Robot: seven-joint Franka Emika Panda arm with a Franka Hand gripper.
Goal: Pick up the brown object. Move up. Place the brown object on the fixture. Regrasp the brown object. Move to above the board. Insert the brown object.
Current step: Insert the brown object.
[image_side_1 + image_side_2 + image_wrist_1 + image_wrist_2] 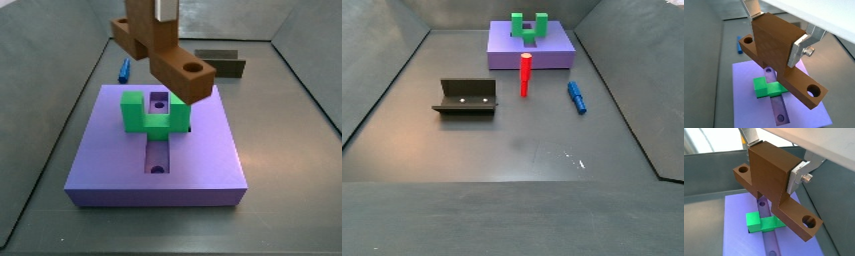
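The gripper [777, 37] is pinching the brown object [771, 52] between its two flat silver fingers [799, 50], with one plate pressing on each narrow end face of the piece's upright central block; the same clamping grip is showing in both wrist views [774, 160]. The brown object is appearing here as a bar with a round hole near each end [813, 91] and a raised block at mid-length, and it is hanging level, turned diagonally to the board. In a side view the gripper [158, 10] is sitting at the 12 o'clock edge of the picture, holding the brown object [167, 50] in the air above the far end of the board [201, 150]. Directly beneath the piece, the green U-shaped block [138, 118] is standing on the board, straddling the long central slot [158, 152]; the wrist views are showing a gap between the piece and the block. From the board, the fixture [221, 62] is lying on the floor at 1 o'clock and a blue piece [122, 70] at 11 o'clock. In a side view that shows neither the gripper nor the brown object, a red peg [525, 75] is standing upright just at 6 o'clock of the board [509, 58], the blue piece [577, 97] is lying at 4 o'clock of the peg, and the fixture [466, 97] is resting at 8 o'clock of it.
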